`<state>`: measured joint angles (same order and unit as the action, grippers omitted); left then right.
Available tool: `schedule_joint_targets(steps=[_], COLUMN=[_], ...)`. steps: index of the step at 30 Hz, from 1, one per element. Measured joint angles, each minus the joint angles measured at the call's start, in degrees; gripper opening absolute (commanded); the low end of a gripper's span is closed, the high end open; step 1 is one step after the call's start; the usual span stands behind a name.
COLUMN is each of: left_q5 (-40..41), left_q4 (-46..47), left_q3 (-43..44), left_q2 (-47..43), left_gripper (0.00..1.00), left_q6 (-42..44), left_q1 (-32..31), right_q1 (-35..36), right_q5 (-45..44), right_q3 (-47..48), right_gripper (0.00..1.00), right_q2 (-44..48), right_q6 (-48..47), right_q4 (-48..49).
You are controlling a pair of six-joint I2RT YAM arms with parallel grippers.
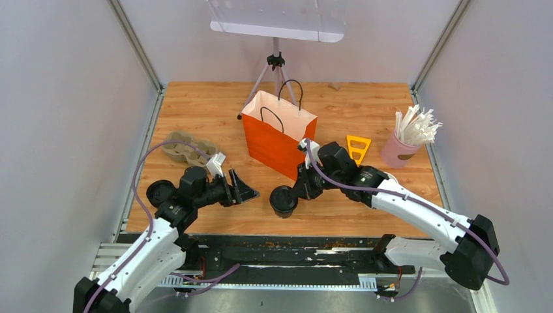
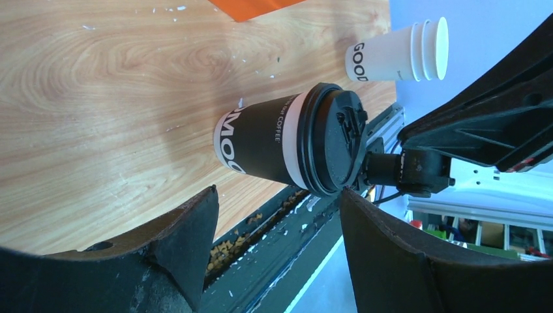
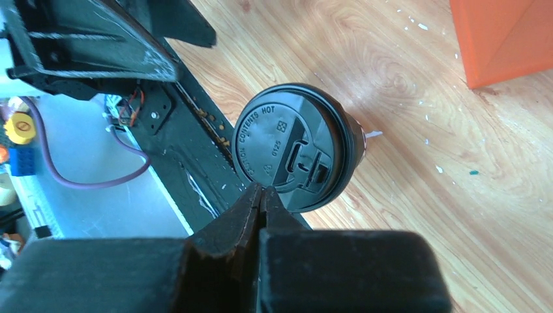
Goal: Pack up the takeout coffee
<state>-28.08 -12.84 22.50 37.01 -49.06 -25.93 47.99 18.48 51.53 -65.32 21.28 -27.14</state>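
Observation:
A takeout coffee cup (image 1: 283, 200) with a black sleeve, a white band and a round black lid stands upright near the table's front edge, in front of the orange paper bag (image 1: 279, 135). It also shows in the left wrist view (image 2: 287, 140) and the right wrist view (image 3: 297, 147). My left gripper (image 1: 246, 189) is open and empty, just left of this cup; its jaws (image 2: 277, 192) face it. My right gripper (image 1: 302, 188) is shut and empty, its tips (image 3: 261, 190) at the lid's rim. A second black-lidded cup (image 1: 160, 193) stands by my left arm.
A brown pulp cup tray (image 1: 189, 149) lies at the left. A pink cup of white straws (image 1: 404, 147) stands at the right, a yellow triangle piece (image 1: 357, 147) near it. A stack of white cups (image 2: 398, 52) shows beyond the coffee. A tripod (image 1: 276, 72) stands behind the bag.

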Motion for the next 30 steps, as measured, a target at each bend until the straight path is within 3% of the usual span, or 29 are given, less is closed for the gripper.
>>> schedule_joint_targets(steps=[11, 30], left_q5=[0.11, 0.72], left_q4=[12.33, 19.78], left_q3=[-1.68, -2.93], left_q2=[9.44, 13.27], left_gripper=[0.74, 0.7], left_q6=[-1.86, -1.44], left_q1=[-6.21, -8.13], right_q1=[-3.19, -3.82], right_q5=[5.01, 8.13], right_q3=[-2.51, -6.73], right_gripper=[0.0, 0.0], right_q2=[-2.71, -5.22], right_q6=[2.08, 3.39], right_q4=[7.78, 13.11])
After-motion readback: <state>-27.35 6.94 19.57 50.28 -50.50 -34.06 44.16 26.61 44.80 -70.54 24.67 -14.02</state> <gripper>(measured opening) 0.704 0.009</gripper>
